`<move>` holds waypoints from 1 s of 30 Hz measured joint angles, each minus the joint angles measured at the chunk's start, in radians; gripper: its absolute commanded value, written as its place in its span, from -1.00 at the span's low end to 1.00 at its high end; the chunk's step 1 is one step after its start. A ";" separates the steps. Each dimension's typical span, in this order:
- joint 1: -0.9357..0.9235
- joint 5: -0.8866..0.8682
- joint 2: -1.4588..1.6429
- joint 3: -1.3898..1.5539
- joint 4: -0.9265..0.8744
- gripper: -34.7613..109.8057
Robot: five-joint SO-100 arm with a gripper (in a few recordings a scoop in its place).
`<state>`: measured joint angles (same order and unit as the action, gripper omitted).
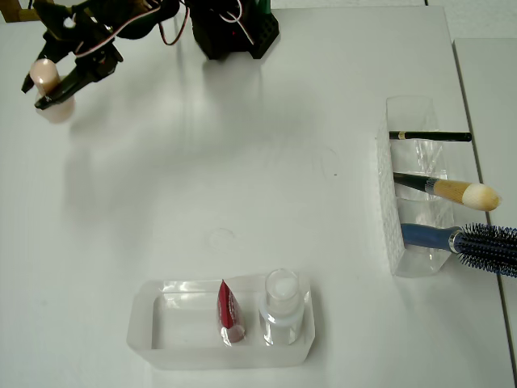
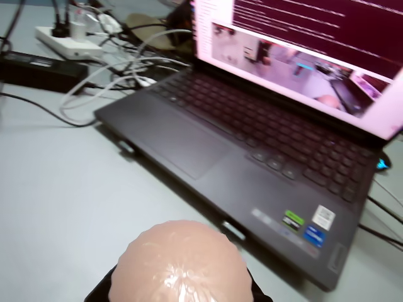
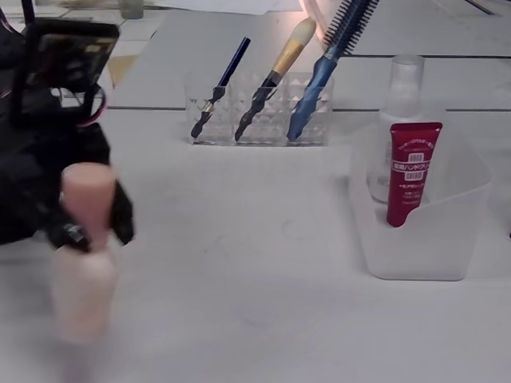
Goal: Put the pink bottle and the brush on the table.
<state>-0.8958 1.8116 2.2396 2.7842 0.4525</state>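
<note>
Overhead view: hand pinching the pink bottle by its neck, low over the white surface. Looks like the set-down; next, release, then the brush in its holder.

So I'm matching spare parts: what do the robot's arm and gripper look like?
The arm is built of black parts with red and white cables looping along it to a black base. The gripper has black pointed fingers; in the fixed view it looks dark and blocky.
</note>
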 measured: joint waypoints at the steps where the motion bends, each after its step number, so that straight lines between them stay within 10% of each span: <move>1: -0.009 0.000 -0.020 0.000 0.015 -0.52; 30: -0.058 -0.123 -0.327 0.052 0.413 -0.52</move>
<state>-0.9541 1.6889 1.9129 2.8363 0.8652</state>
